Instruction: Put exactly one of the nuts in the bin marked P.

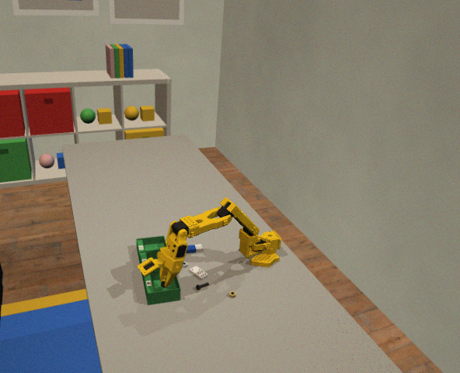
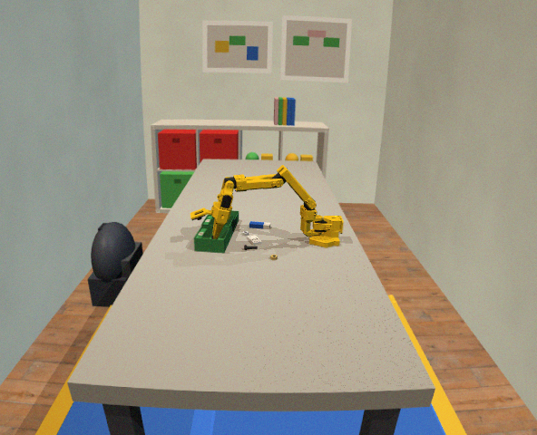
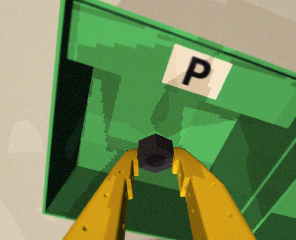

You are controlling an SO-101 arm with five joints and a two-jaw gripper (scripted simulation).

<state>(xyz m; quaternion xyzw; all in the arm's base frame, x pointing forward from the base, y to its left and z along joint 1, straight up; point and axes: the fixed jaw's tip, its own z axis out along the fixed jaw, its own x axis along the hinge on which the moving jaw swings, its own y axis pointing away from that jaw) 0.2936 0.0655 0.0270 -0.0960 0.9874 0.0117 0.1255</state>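
Gripper (image 3: 155, 167) clamped on one dark nut (image 3: 155, 153), inside P compartment of green bin (image 3: 113, 45). One brass nut (image 1: 231, 294), one bolt (image 1: 201, 285) noted beside. Grey table (image 1: 262, 329); wood floor (image 1: 29, 224).

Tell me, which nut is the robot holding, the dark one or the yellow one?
The dark nut. It sits pinched between the fingers over the green bin marked P, while the yellow nut lies alone on the table.
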